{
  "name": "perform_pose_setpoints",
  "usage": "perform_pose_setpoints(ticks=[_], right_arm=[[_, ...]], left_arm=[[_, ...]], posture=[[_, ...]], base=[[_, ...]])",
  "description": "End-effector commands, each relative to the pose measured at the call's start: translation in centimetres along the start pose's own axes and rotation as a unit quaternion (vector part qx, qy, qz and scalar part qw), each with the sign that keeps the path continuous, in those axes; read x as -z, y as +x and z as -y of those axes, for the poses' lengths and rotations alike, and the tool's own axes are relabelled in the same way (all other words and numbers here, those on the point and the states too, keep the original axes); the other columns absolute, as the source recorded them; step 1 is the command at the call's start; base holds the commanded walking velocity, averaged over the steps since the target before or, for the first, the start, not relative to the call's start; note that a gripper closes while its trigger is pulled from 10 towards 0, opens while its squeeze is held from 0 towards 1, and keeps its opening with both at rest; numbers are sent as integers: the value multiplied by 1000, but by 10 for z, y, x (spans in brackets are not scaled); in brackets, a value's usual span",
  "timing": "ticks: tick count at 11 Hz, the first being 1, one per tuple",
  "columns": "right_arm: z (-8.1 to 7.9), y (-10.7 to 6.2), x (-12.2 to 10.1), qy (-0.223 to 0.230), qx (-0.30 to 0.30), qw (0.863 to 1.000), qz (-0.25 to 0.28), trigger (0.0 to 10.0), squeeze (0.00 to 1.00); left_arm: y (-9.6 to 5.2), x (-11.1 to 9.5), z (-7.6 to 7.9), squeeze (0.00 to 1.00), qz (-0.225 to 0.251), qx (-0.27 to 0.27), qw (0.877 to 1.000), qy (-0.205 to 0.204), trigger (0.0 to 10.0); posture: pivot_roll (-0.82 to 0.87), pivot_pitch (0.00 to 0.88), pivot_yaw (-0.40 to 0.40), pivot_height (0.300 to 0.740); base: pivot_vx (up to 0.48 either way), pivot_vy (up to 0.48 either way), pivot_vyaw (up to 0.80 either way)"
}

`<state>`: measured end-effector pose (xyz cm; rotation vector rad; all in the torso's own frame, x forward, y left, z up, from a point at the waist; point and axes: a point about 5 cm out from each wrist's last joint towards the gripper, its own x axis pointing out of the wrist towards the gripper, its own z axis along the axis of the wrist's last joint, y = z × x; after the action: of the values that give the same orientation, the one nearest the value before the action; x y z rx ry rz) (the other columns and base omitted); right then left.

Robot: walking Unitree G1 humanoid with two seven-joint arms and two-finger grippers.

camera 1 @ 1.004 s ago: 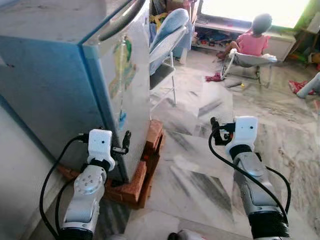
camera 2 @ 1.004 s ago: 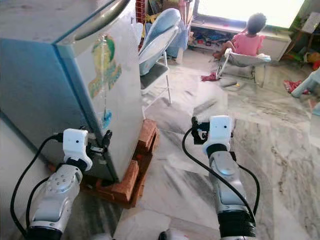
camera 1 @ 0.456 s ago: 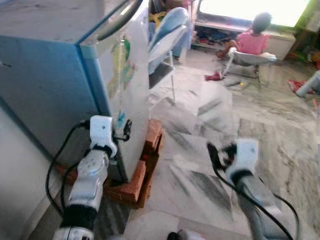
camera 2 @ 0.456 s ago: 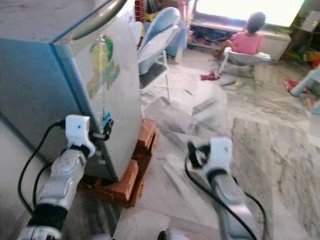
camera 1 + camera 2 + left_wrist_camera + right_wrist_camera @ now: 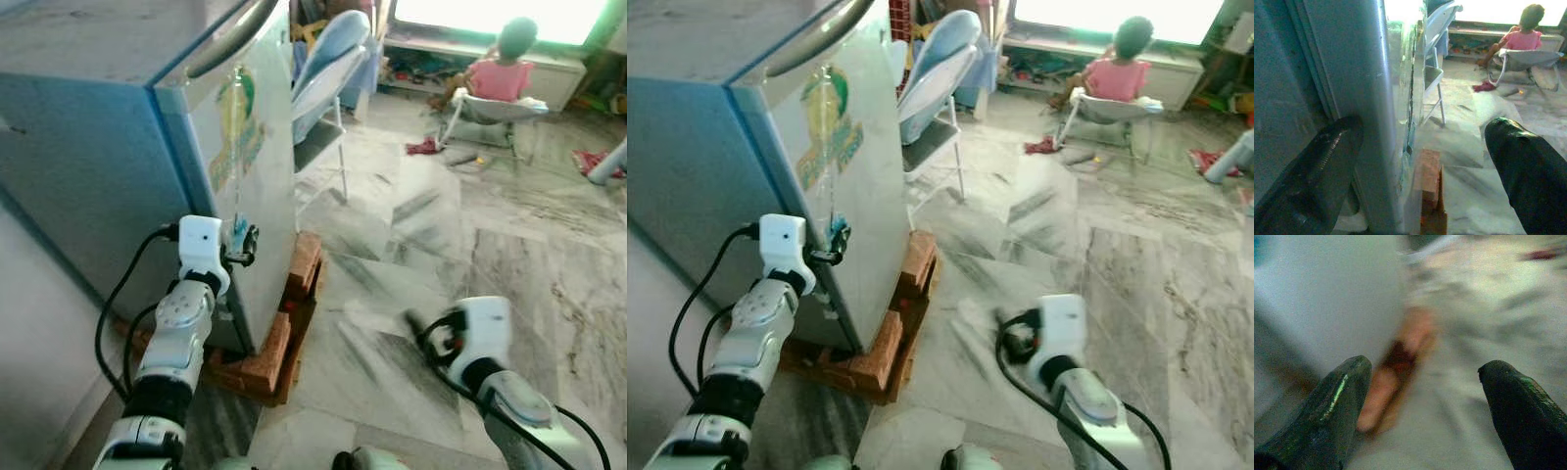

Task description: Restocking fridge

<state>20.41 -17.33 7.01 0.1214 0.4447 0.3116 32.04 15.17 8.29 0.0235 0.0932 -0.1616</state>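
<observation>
A blue fridge (image 5: 98, 147) with a stickered pale door (image 5: 263, 166) and a curved grey handle (image 5: 235, 34) stands on the left, raised on red bricks (image 5: 284, 333). The door is closed. My left gripper (image 5: 245, 243) is at the door's lower side edge and is open; in the left wrist view its fingers (image 5: 1317, 166) straddle that edge (image 5: 1376, 122), one on the blue side and one in front of the door. My right gripper (image 5: 421, 331) is open and hangs low over the marble floor, blurred, with nothing between its fingers (image 5: 1528, 406).
A pale blue folding chair (image 5: 323, 88) stands just past the fridge. A person in pink (image 5: 505, 73) sits on a chair at the back by a low shelf. A red cloth (image 5: 423, 149) and toys lie on the marble floor (image 5: 470, 225).
My left gripper has moved level toward the door's edge. My right arm has dropped lower and back toward me.
</observation>
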Motion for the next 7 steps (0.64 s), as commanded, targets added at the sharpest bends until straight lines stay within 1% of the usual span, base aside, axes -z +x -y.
perform_pose_setpoints(ticks=[1, 2, 3, 4, 5, 6, 7], right_arm=[[-10, -2, -4, 7, -44, 999, -1, 10000, 0], [-20, -8, -8, 16, -100, 995, 2, 10000, 0], [-22, -9, -8, 15, -113, 993, 1, 10000, 0], [-21, -8, -6, 1, -116, 993, -8, 10000, 0], [-20, -7, -5, 2, -113, 994, -9, 10000, 0], [-21, -7, -4, 0, -114, 993, -12, 10000, 0], [-20, -7, -3, -13, -113, 993, -14, 10000, 0]], left_arm=[[4, -3, 0, 0, 1, -2, 1000, 12, 10000], [8, -3, 0, 0, 3, -10, 1000, 23, 10000], [9, -4, -1, 0, 7, -17, 999, 26, 10000], [11, -6, -8, 0, 11, -47, 998, 34, 10000], [11, -6, -13, 0, 10, -63, 997, 32, 10000], [9, -4, -17, 0, 8, -72, 997, 31, 10000], [9, -4, -19, 0, 6, -77, 997, 25, 10000]], posture=[[-30, 23, -10, 740], [-31, 19, -13, 740], [-31, 19, -13, 740], [-31, 17, -12, 740], [-32, 16, -8, 740], [-31, 16, -7, 740], [-29, 17, -6, 740]], base=[[0, 0, 0], [0, 0, 0], [0, 0, 0], [0, 0, 0], [0, 0, 0], [0, 0, 0], [0, 0, 0]])
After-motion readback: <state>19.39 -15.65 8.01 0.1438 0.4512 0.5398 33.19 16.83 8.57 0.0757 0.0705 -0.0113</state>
